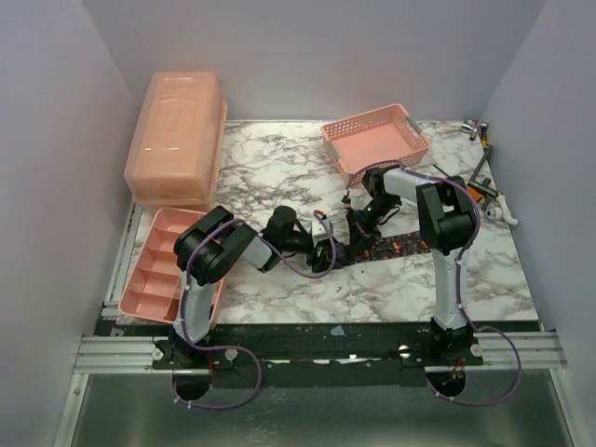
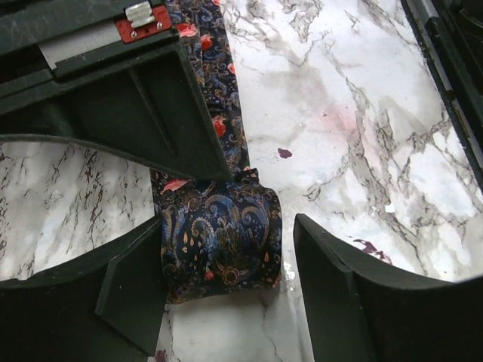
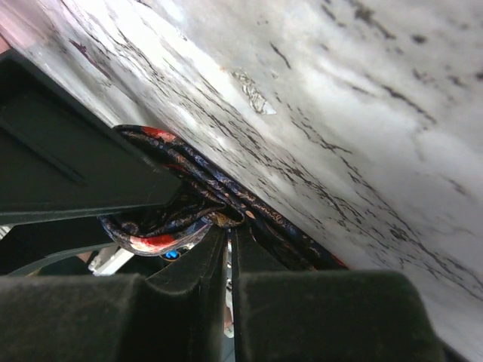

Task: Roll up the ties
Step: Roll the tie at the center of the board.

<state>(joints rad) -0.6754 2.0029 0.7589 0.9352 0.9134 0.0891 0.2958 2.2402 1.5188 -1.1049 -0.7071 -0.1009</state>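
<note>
- The step in hand looks like the early rolling. The dark navy fabric necktie [image 2: 220, 105], strewn with red, orange and pale paisley flecks, lies flat at the centre of the white grey-veined marble tabletop [image 2: 362, 113]. One end is turned over into a short, squashed coil [image 2: 219, 245].
- In the overhead view the unrolled strip runs from that coil toward 3 o'clock, under the right arm.
- The left gripper [image 2: 226, 234] is open. Its black fingers stand either side of the coil, the one at 9 o'clock just beside the cloth and the one at 3 o'clock apart from it.
- The right gripper [image 3: 229, 234] is all but closed, with only a slit between its fingers. Its tips appear to nip a fold of the necktie against the table.
- The next move likely calls for the left fingers to close on the coil and turn it along the strip, while the right gripper keeps the cloth taut.
- The fabric is thin, limp and slightly glossy, so the coil may slacken if let go.
- A pink slatted plastic basket [image 1: 335, 154] sits toward 12 o'clock.
</note>
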